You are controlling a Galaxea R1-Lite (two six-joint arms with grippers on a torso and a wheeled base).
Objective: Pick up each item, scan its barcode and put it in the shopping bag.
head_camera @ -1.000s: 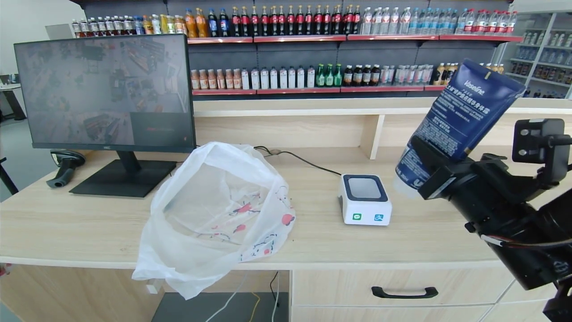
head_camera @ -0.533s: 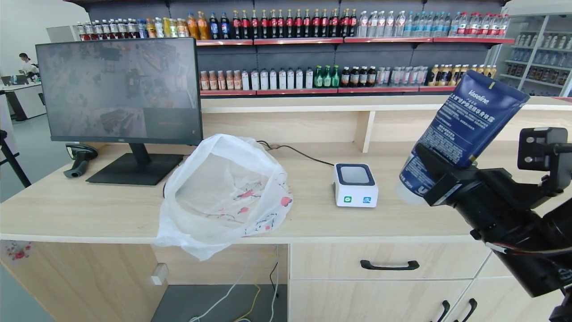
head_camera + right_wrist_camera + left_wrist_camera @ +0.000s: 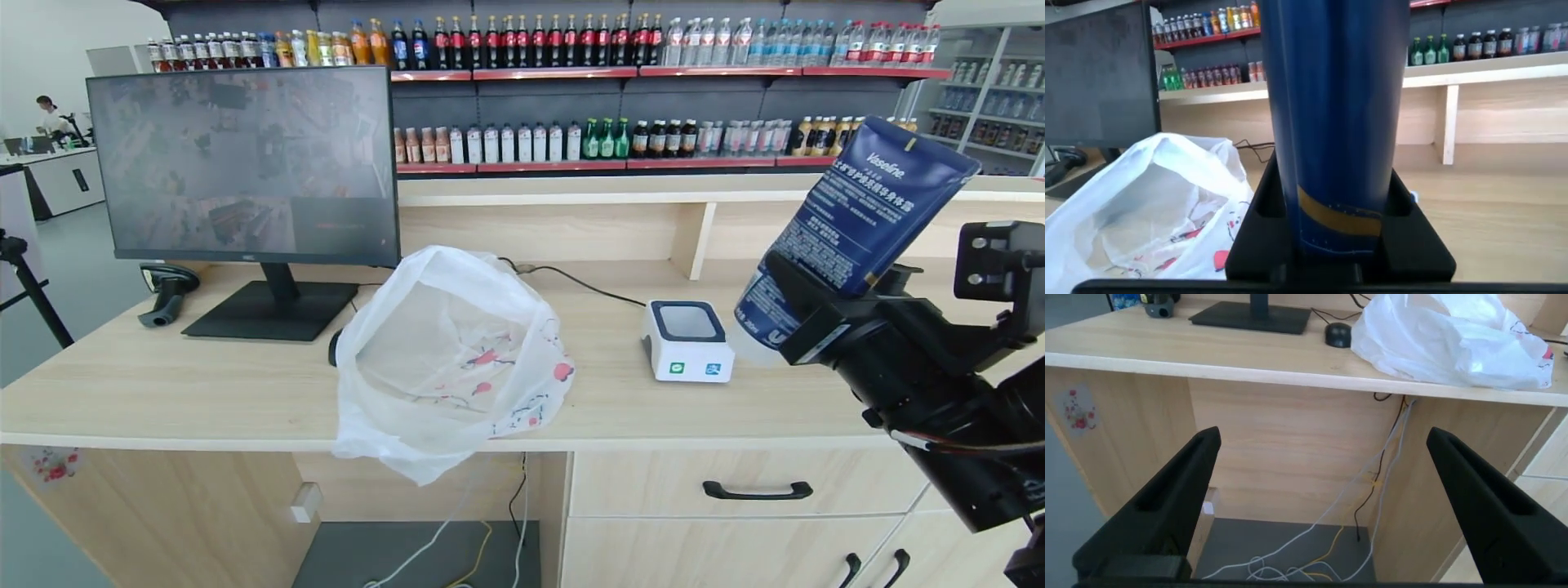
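One item in hand: blue tube (image 3: 865, 204), tilted, white cap end low, crimped end up and to the right.
Right end effector (image 3: 796, 314): clenched on the tube's lower half, one black finger on each side; the wrist view shows the tube (image 3: 1335, 98) standing up between them.
Tube position: in the air over the right part of the table (image 3: 163, 384), just right of the scanner (image 3: 686, 341), not touching it.
Scanner: small white box, dark window facing up, cable running back along the table.
Shopping bag (image 3: 449, 359): white plastic with red print, mouth open, left of the scanner, lower edge hanging over the table's front edge.
Left end effector (image 3: 1323, 498): released, fingers wide apart, low in front of the table below its top, facing the open bay with loose cables.
Other items: monitor (image 3: 245, 163) at back left, handheld scanner (image 3: 167, 290) beside its stand, black mouse (image 3: 1337, 335) just left of the bag.
Background: shelves of bottles (image 3: 620, 139) behind the table.
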